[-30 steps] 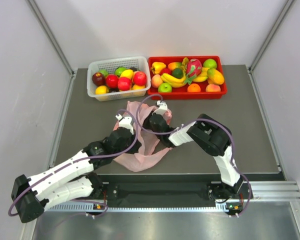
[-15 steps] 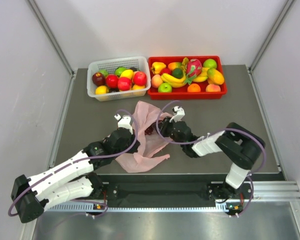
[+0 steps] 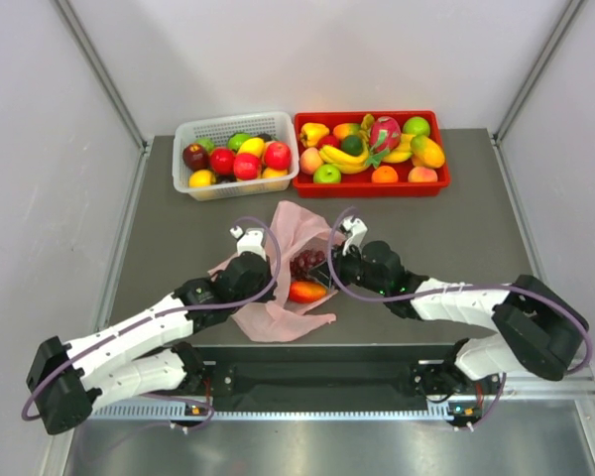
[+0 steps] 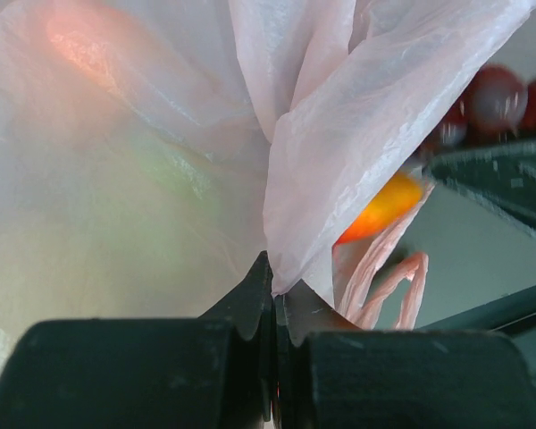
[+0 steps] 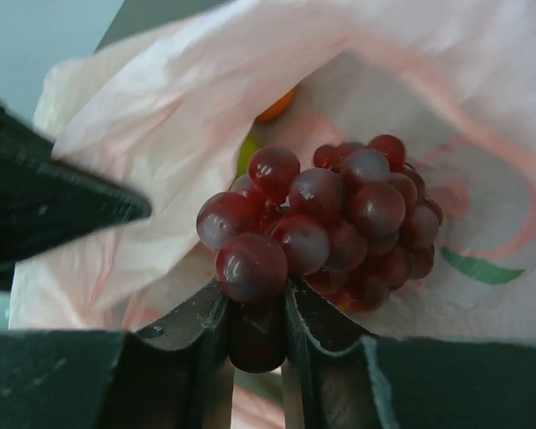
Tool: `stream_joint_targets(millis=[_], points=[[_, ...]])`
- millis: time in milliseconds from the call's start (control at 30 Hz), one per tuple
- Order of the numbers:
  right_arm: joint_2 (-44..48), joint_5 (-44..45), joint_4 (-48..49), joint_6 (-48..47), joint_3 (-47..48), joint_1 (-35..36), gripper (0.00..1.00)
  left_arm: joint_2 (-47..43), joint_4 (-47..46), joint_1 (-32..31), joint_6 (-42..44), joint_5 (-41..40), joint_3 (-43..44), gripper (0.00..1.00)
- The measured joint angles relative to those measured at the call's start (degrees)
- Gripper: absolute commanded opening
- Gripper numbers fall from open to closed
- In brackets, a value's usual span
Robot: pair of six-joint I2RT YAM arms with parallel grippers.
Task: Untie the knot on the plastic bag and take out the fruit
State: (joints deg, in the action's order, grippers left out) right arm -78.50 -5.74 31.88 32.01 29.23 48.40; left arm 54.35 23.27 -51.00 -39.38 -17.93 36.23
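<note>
1. pink, thin and crinkled, the plastic bag (image 3: pixel 290 226) lies on the grey tabletop (image 3: pixel 456 218) between the two arms, its mouth turned toward the right arm.
2. the left gripper (image 4: pixel 275 299) has its jaws pressed fully together on a gathered fold of the bag's plastic. in the left wrist view one handle loop (image 4: pixel 400 284) hangs loose just to the right of that fold.
3. the right gripper (image 5: pixel 255 313) has its jaws narrowed onto the lowest grapes of the dark red-purple grape bunch (image 5: pixel 330 223). it grips the bunch at the bag's mouth, with pink plastic beneath and behind the grapes.
4. an orange-red fruit (image 3: pixel 307 291) lies just on the near side of the grapes, against the bag's plastic.
5. deeper inside the bag, the right wrist view shows an orange piece (image 5: pixel 272 107) and a yellow-green piece (image 5: pixel 246 154), both mostly covered by the film.
6. beyond the bag, at the far side of the tabletop, a white basket (image 3: pixel 183 183) and a red tray (image 3: pixel 441 183) stand side by side, each full of toy fruit.
</note>
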Motion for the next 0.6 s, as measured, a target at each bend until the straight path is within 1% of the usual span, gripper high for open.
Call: stream_joint_targets(millis=[133, 267, 367, 600], points=[[3.3, -6.4, -5.9, -4.2, 0.2, 0.0, 0.01, 1.2, -0.4, 0.0, 0.0, -0.6, 0.6, 0.00], [6.9, -9.0, -10.8, -7.7, 1.0, -0.1, 0.01, 3.0, -1.2, 0.0, 0.0, -0.6, 2.1, 0.00], [10.1, -8.5, -14.7, -10.1, 3.0, -0.1, 0.01, 4.7, -2.5, 0.0, 0.0, -0.6, 3.0, 0.00], [16.9, -1.5, -21.9, -14.7, 8.7, -0.1, 0.01, 5.5, -3.2, 0.0, 0.1, -0.3, 3.5, 0.00]])
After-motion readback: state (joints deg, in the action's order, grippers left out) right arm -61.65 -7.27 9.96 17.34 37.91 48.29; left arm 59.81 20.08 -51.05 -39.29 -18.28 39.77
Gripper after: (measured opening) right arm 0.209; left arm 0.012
